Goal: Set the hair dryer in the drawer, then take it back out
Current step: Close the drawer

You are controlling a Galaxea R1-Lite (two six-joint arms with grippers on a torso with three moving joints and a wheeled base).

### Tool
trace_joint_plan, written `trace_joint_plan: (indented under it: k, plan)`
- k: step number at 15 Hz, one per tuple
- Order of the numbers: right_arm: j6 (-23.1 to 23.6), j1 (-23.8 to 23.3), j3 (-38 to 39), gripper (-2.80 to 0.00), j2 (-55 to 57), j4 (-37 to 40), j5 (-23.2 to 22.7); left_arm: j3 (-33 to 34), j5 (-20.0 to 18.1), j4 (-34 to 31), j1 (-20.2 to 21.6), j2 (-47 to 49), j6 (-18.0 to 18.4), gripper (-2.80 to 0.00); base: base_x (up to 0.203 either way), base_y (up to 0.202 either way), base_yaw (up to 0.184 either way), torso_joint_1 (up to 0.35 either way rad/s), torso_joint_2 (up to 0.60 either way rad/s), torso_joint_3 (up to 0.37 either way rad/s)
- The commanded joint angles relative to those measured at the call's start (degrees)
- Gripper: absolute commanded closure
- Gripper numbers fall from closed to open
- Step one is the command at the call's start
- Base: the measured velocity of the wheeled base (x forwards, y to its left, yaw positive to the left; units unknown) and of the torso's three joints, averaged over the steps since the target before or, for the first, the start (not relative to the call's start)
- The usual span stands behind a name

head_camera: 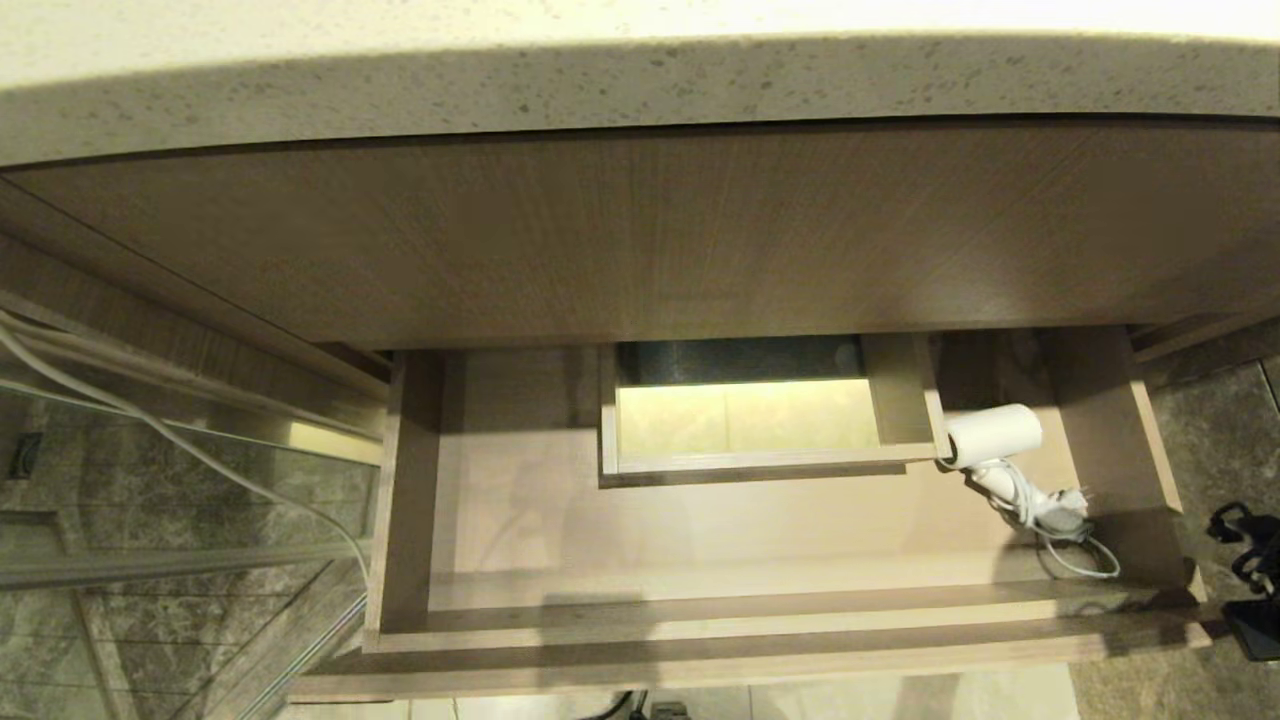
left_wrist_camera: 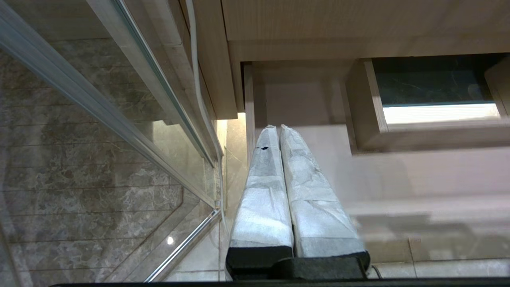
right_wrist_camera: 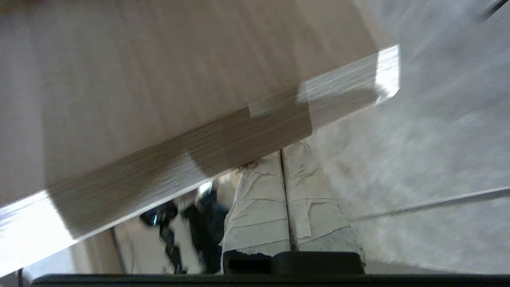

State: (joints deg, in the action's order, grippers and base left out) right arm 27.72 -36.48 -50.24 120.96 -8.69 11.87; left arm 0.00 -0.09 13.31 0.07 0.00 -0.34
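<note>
The drawer [head_camera: 700, 622] is pulled out, its pale interior showing. The white hair dryer [head_camera: 993, 435] lies inside at the back right, beside the boxed cutout [head_camera: 750, 462], with its white cord [head_camera: 1060, 530] bunched in front of it. My left gripper [left_wrist_camera: 277, 128] is shut and empty, hovering at the drawer's [left_wrist_camera: 249, 103] left front corner; it does not show in the head view. My right gripper [right_wrist_camera: 285, 153] is shut and empty, just below the drawer's [right_wrist_camera: 159, 79] outer right corner. Part of the right arm [head_camera: 1245, 565] shows at the far right edge.
A speckled stone countertop [head_camera: 640, 80] and a tall wood panel [head_camera: 640, 240] overhang the drawer. A glass partition [head_camera: 150, 520] with a metal frame and a white cable [head_camera: 150, 425] stand to the left. Marble floor tiles [head_camera: 1220, 440] lie to the right.
</note>
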Motion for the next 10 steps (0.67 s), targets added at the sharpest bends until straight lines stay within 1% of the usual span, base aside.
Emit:
trace_joint_plan:
  k: [1, 3, 6, 10]
  plan:
    - [0.14, 0.69, -0.28, 0.00, -1.25, -0.18, -0.09, 2.29, 0.00, 0.14, 0.01, 0.00, -0.01, 0.00, 0.000, 0.000, 0.000, 0.000, 0.00, 0.000]
    - [0.27, 0.88, -0.69, 0.00, -2.20, 0.22, -0.81, 2.29, 0.00, 0.09, 0.01, 0.00, -0.01, 0.00, 0.000, 0.000, 0.000, 0.000, 0.00, 0.000]
    - [4.16, 0.78, -1.11, 0.00, -5.48, 0.57, -5.55, 2.29, 0.00, 0.07, 0.01, 0.00, -0.10, 0.00, 0.000, 0.000, 0.000, 0.000, 0.00, 0.000]
    - [5.44, 1.47, -1.41, 0.00, -8.90, 0.17, -8.92, 2.29, 0.00, 0.14, 0.01, 0.00, -0.05, 0.00, 0.000, 0.000, 0.000, 0.000, 0.00, 0.000]
